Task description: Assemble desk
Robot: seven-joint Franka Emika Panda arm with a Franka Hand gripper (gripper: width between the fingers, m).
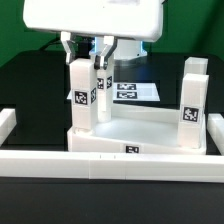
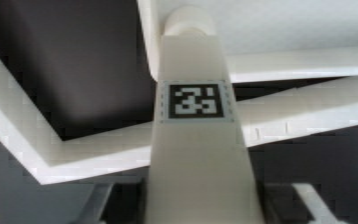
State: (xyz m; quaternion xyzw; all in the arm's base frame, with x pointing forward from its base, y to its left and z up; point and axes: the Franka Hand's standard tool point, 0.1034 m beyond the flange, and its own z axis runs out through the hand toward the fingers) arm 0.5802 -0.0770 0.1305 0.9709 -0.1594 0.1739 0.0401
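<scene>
The desk top (image 1: 140, 128) lies on the table as a shallow white tray. Four white tagged legs stand upright at its corners: one at the exterior view's left (image 1: 80, 95), one just behind it (image 1: 101, 82), one at the right (image 1: 192, 98), one just behind that. My gripper (image 1: 86, 58) is above the left legs, its fingers (image 1: 68, 48) on either side of the top of the left leg. In the wrist view that leg (image 2: 197, 110) runs between my fingers (image 2: 105, 205) down to the tray rim (image 2: 291, 65). My gripper (image 2: 202, 210) looks shut on it.
A long white border rail (image 1: 110, 160) runs along the front, with a short end piece (image 1: 6, 124) at the exterior view's left. The marker board (image 1: 137, 92) lies behind the tray. The table surface is black.
</scene>
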